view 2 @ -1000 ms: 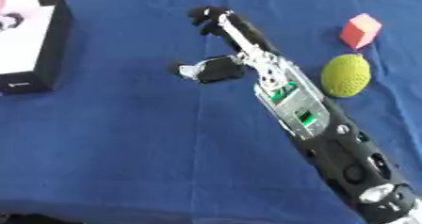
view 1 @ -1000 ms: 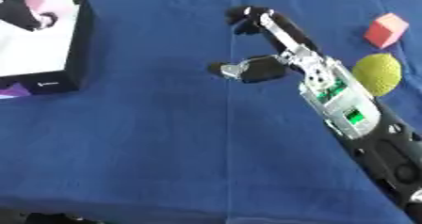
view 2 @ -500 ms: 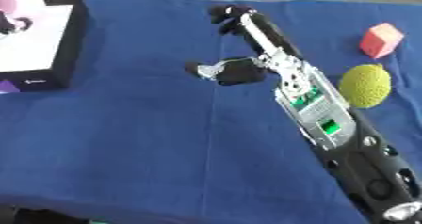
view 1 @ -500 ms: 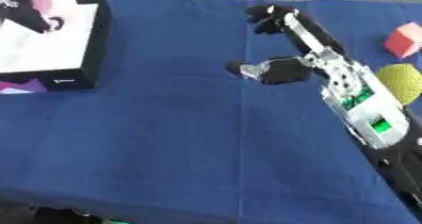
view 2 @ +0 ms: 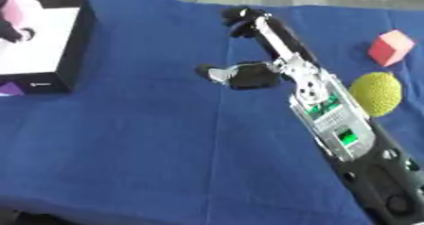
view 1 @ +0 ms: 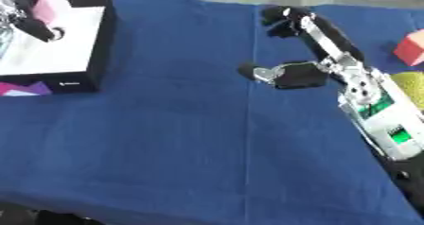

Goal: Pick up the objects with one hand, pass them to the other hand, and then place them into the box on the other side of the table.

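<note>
- The right hand [view 2: 257, 49] reaches over the middle of the table [view 2: 165, 139], toward the far edge, with its arm coming in from the near right corner.
- Its fingers reach toward the far left, bending leftward at the tips, and its thumb [view 2: 228, 73] sticks out to the left; it is spread and holds nothing.
- The red cube [view 2: 390, 47] lies near the far right edge, well apart from the right hand and to its right.
- The yellow-green ball [view 2: 377, 93] lies just nearer than the cube, close beside the right forearm but not in the hand.
- The box [view 1: 66, 44], black-walled with a white floor, sits at the far left corner of the table.
- The left hand [view 1: 21, 16] shows at the far left edge, over the box; it is dark and partly cut off, so I cannot tell how its fingers stand.
- A pink block [view 1: 51, 7] shows over the box's far left part, touching or just beside the left hand; whether the hand grips it cannot be told.
- A purple shape [view 1: 21, 88] peeks out at the box's near left side.
</note>
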{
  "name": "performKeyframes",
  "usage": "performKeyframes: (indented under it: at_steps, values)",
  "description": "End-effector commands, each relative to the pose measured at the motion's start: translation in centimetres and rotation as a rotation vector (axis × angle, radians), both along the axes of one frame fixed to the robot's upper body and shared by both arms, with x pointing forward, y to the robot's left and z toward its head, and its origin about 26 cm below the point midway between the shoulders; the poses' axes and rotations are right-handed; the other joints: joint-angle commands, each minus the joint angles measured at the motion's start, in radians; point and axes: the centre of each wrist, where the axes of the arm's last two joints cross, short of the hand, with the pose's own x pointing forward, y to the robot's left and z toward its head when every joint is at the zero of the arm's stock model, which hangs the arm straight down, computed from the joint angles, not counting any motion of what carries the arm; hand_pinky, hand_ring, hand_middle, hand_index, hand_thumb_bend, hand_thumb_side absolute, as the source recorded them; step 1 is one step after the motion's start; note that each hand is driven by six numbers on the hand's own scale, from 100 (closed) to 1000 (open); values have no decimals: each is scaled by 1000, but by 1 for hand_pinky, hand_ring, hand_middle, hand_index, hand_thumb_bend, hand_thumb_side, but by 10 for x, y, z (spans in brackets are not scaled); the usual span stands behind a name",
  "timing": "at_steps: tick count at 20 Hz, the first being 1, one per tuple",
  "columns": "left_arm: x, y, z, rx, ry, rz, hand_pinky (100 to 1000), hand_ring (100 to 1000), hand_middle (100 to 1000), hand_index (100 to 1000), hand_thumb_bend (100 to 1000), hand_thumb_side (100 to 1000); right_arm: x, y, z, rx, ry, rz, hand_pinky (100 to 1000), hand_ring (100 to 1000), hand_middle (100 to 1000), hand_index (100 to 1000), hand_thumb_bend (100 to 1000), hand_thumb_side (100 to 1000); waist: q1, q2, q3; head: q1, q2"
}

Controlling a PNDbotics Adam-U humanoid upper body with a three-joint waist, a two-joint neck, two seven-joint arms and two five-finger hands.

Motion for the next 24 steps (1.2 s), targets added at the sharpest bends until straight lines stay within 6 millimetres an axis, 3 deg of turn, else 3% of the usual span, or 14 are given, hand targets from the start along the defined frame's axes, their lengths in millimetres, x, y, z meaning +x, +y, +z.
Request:
performKeyframes:
  at_steps: [1,5,8,12,13,15,18,20,24]
  values:
    - [2,10,12,14,-30,44,671,536,412,433,240,115,-4,-3,14,5,-43,2,835,766,765,866,615,319,4,-14,-2,9,-16]
    - [7,12,6,22,-27,70,672,540,417,446,252,109,-4,-3,14,7,-44,3,835,765,764,866,616,319,3,-10,-8,10,-17]
    - [10,15,2,29,-31,94,699,571,449,490,319,109,-4,-2,14,9,-44,3,835,765,764,866,616,320,3,-7,-12,9,-14]
    - [12,22,-6,34,-11,138,755,650,550,627,392,114,-4,-3,14,10,-43,3,835,764,763,866,616,319,2,-5,-15,11,-9]
    - [12,23,-7,33,-8,145,755,650,550,627,392,114,-4,-3,14,11,-43,3,835,764,763,866,616,319,3,-5,-15,11,-9]
    - [12,25,-8,32,-2,154,816,748,679,743,451,222,-4,-3,14,12,-43,4,835,764,763,866,616,319,3,-4,-15,10,-8]
    - [12,27,-9,30,-2,163,847,782,727,789,530,382,-4,-3,14,13,-42,3,835,764,763,866,616,320,3,-5,-14,10,-7]
    - [11,28,-9,25,-7,165,862,797,744,809,578,430,-4,-3,14,13,-41,3,835,764,763,865,616,320,2,-5,-14,9,-6]
    - [11,29,-8,21,-24,166,854,790,731,800,568,393,-4,-3,14,14,-41,2,835,764,762,865,616,319,2,-7,-14,8,-4]
